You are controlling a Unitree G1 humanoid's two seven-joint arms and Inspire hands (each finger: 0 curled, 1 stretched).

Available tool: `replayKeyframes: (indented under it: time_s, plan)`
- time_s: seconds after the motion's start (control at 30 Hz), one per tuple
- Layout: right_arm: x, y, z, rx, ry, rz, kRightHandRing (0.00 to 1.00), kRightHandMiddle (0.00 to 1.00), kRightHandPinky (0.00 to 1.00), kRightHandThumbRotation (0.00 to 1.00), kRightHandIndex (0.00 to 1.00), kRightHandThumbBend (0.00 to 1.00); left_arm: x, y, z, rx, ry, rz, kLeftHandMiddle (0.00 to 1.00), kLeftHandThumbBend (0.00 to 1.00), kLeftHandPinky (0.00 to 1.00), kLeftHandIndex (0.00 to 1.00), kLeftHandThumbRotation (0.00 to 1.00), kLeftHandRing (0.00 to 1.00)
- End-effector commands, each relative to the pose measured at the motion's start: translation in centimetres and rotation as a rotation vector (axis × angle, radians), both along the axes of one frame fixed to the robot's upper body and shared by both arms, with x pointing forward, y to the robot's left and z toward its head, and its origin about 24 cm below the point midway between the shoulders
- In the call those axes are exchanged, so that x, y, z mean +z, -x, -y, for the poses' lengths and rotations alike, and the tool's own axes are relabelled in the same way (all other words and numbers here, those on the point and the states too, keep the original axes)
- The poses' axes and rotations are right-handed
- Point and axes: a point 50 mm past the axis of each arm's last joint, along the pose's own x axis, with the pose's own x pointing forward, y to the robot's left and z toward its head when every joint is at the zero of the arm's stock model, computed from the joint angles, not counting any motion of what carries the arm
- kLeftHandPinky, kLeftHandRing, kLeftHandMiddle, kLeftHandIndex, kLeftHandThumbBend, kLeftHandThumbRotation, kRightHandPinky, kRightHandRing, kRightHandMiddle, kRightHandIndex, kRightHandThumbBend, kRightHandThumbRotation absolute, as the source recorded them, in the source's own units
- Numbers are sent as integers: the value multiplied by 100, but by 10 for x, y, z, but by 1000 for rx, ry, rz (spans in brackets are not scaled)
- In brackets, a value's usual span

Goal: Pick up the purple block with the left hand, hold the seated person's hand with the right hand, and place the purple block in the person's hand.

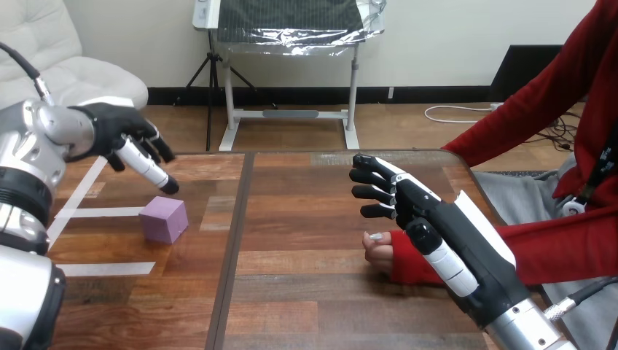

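From my remote station I see a small purple block sitting on the wooden table in the left-centre of the frame. It is a plain, matte lilac cube, turned so one corner faces me, with its top face lighter than its two visible sides. It rests flat on the wood just past the right end of a strip of white tape, and neither robot hand touches it. The table's far edge runs across the middle of the frame beyond the block, and a dark seam splits the tabletop a little to the block's right. The wood is bare around the block, and a wide bare stretch lies between it and the person's hand at centre-right. That hand lies on the table loosely curled, with a red sleeve reaching to the wrist. My left hand hangs in the upper left of the frame, above and slightly left of the block, its fingers relaxed, a little spread, and pointing down toward the right (the lowest fingertip sits near the block's top but apart from it). It holds nothing. My right hand comes in from the lower right, over the person's wrist, with its fingers mostly straight and fanned toward the upper left. It grips nothing, and I cannot tell whether it touches the sleeve.
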Motion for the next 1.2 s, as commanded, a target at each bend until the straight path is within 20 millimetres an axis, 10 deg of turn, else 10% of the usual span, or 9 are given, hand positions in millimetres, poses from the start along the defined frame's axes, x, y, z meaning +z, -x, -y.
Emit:
replayKeyframes:
  time_s: [0.0,1.17]
  plan:
    - [25,-11,-4,26,-3,114,87,90,81,100,92,100,33,-10,12,-37,-19,139,86,71,80,84,10,85]
    - [25,-9,-3,30,-9,114,87,89,81,100,91,100,-16,-10,27,-49,-220,89,99,99,100,96,9,100]
